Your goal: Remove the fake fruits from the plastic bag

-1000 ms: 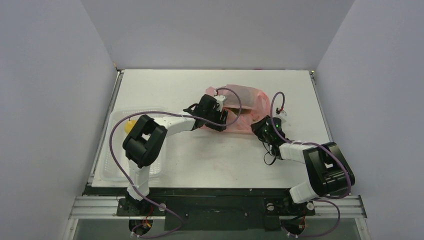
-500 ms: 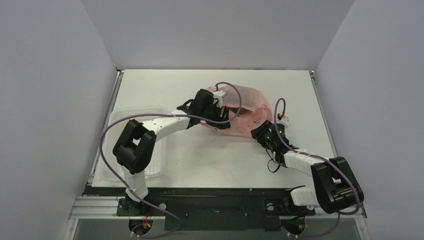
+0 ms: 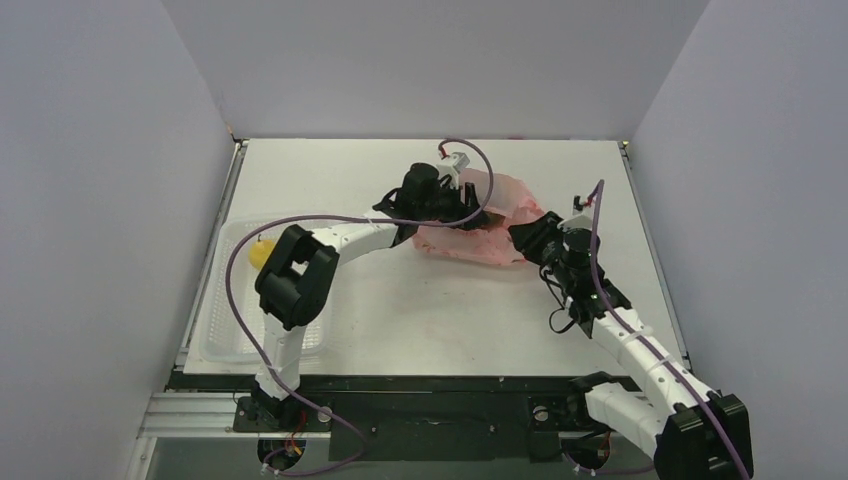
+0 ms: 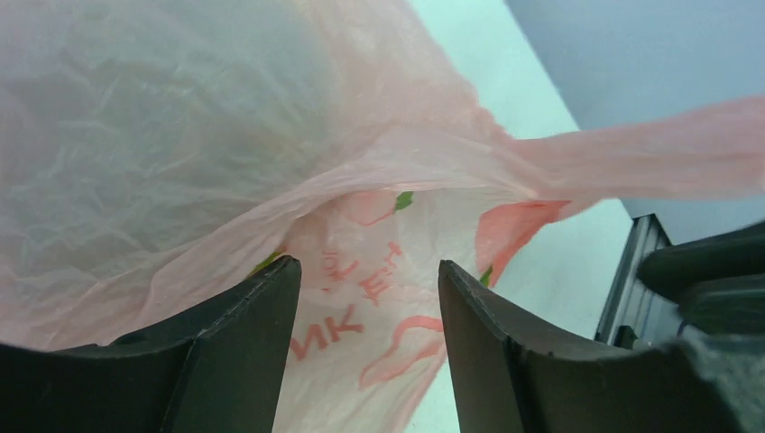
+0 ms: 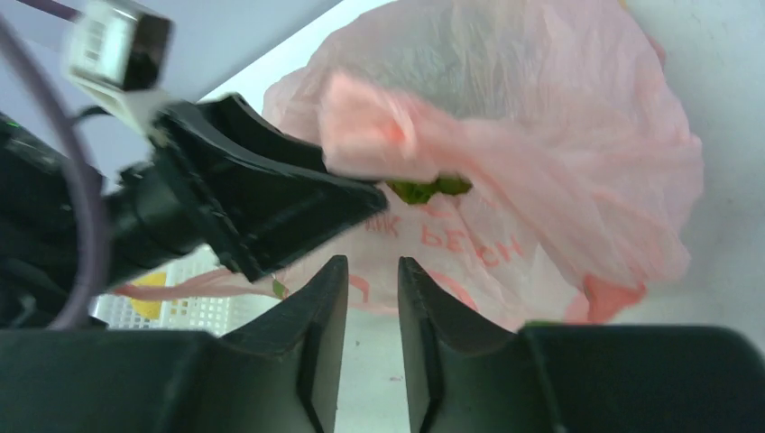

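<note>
Here, at 6 o'clock of the overhead view, the two arm bases are bolted along the near edge of the table [image 3: 420, 320]. Just beyond them, at 8 o'clock, a clear tray [image 3: 225, 315] is set along the left border. One yellow fruit [image 3: 261, 252] is seen in its far corner, just beside the left arm's elbow. The other fake fruits cannot be made out in any view.

At about 3 o'clock from the table's centre, the right gripper [image 5: 365, 263] is held high at the right-hand edge of the plastic bag [image 3: 485, 242]. Its fingers are parted by only a slim gap, and nothing is seen pinched there. Printed pink film is seen beyond the gap.

The bag is slumped on the table past centre, toward 1 o'clock, well apart from the tray. In the right wrist view a green patch [image 5: 429, 188] is shown under a bunched fold of film. Whether it is a fruit or a print cannot be told.

Farthest out, on the bag's 10 o'clock side, the left gripper [image 4: 365, 266] is set at the film with its fingers spread wide. Film is seen across the space between the tips, but no clamping is shown. In the left wrist view a handle strip [image 4: 649, 149] is stretched out from the bag toward 3 o'clock.
</note>
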